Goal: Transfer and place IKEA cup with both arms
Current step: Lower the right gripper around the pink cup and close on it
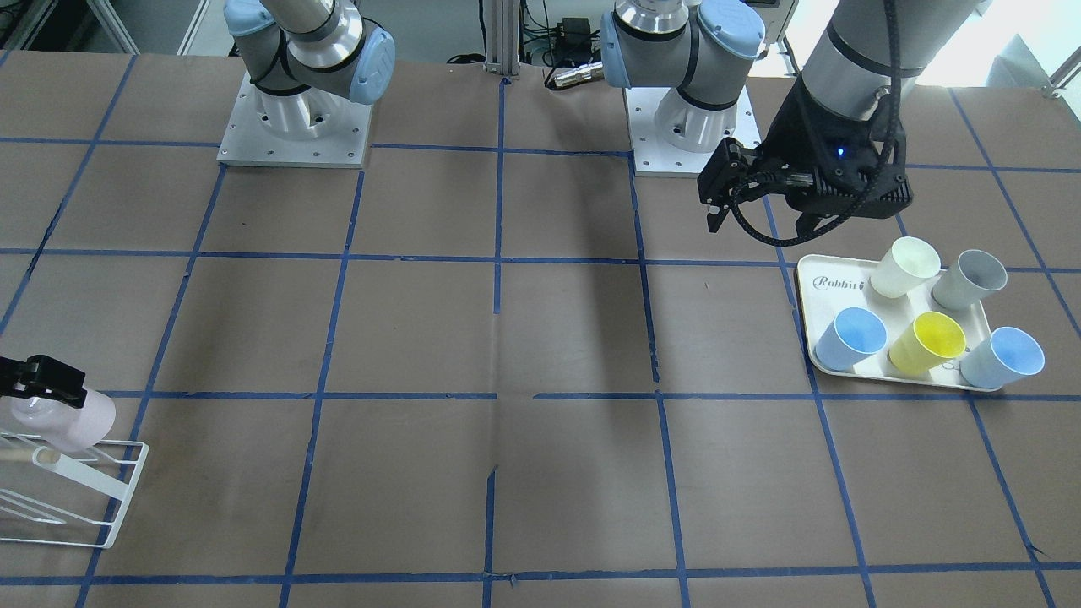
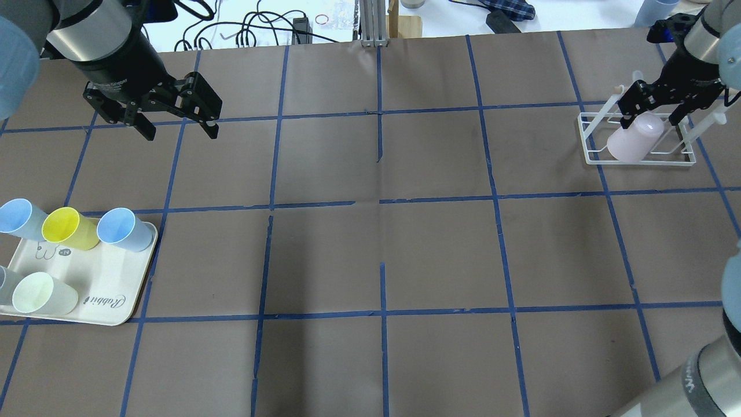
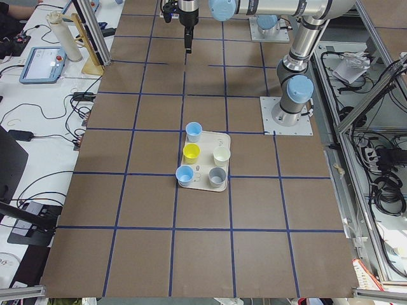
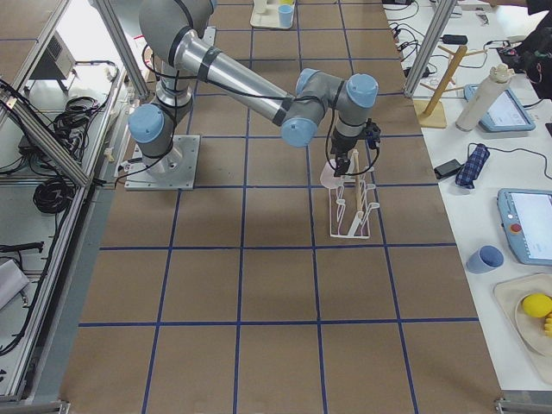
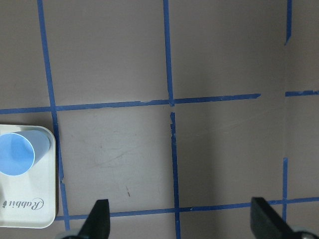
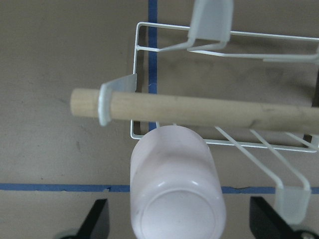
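The pale pink IKEA cup leans in the white wire rack at the table's far right, with its base turned up toward the wrist. My right gripper is open and straddles the cup. In the right wrist view the fingers stand clear of the cup on both sides. In the front view the cup sits under the right gripper. My left gripper is open and empty, above bare table at the far left. It also shows in the left wrist view.
A cream tray at the near left holds several cups: light blue, yellow, cream-white and grey. In the front view the tray lies just below the left gripper. A wooden rod crosses the rack. Blue tape lines grid the brown table.
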Motion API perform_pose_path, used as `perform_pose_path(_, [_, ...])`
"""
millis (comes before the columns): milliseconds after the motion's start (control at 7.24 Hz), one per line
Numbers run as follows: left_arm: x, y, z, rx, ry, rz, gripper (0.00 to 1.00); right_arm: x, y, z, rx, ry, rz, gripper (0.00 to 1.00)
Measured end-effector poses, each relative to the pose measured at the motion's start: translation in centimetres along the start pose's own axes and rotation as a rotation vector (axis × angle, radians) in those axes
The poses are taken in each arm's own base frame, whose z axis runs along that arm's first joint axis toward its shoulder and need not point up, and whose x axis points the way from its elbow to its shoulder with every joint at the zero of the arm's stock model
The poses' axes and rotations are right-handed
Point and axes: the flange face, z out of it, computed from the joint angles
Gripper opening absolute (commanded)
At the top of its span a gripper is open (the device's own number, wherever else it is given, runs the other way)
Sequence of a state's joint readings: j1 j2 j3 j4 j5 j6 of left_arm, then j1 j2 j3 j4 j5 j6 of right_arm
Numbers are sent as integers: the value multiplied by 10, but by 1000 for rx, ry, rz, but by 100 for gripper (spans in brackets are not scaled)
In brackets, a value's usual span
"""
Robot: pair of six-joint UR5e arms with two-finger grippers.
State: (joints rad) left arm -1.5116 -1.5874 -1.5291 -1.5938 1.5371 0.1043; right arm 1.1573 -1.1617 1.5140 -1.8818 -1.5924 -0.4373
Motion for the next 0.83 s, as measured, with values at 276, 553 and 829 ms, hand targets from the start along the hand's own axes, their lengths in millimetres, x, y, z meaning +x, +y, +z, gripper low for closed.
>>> perform_pose_path(276, [0,0,-2,4,-2,1,100,1,-3,7,-4,-2,2,96])
perform_pose_path(553, [0,3,-4,7,-4,11,100,2,-4,10,-7,-5,4,78])
perform_pose_path(829, [0,4,-6,11,-6,19,100,1,-4,10,-5,-8,4,56])
